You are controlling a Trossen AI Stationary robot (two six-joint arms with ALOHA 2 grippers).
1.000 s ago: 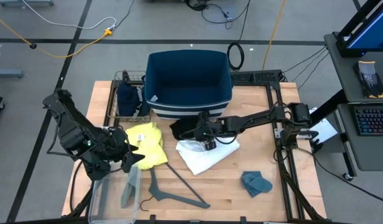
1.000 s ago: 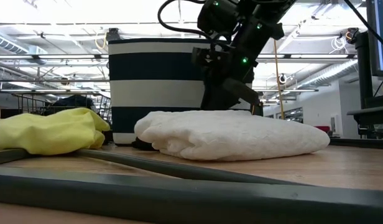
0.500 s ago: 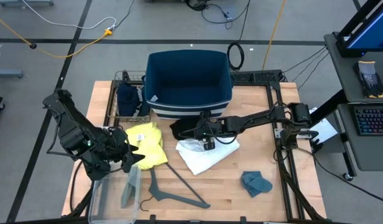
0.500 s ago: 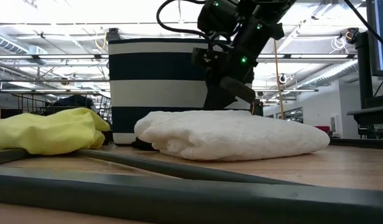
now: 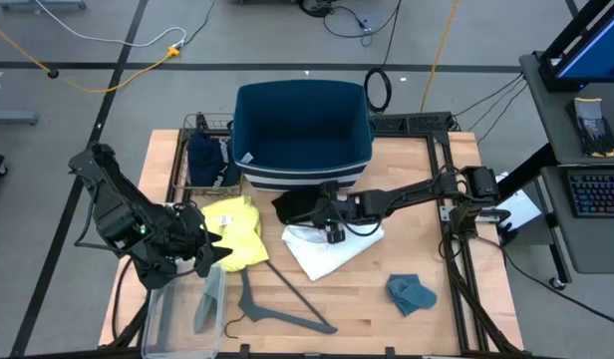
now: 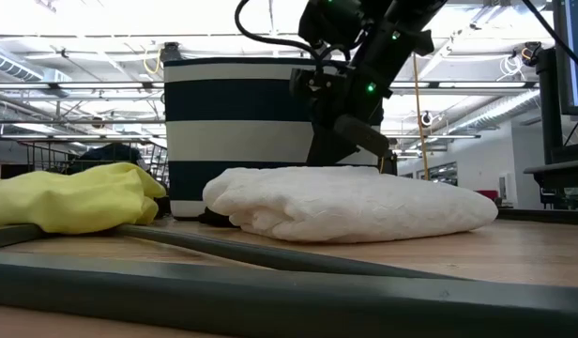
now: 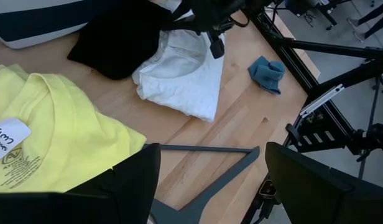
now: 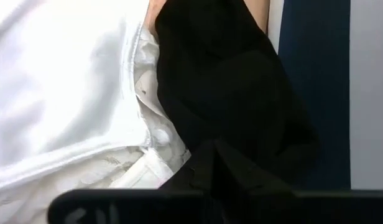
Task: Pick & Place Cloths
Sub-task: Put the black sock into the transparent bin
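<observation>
Mostly hidden: right end effector above white cloth, black cloth; grip unreadable.

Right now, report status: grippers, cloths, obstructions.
Right gripper just above black cloth beside white cloth, fingers unclear. Left gripper open, parked over yellow cloth. Navy basket empty. Grey hanger lies near white cloth.

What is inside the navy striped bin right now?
From above, the bin shows only its dark navy lining, with no cloth visible. The black cloth lies outside, against its front wall. In the low view, its wall hides the interior.
</observation>
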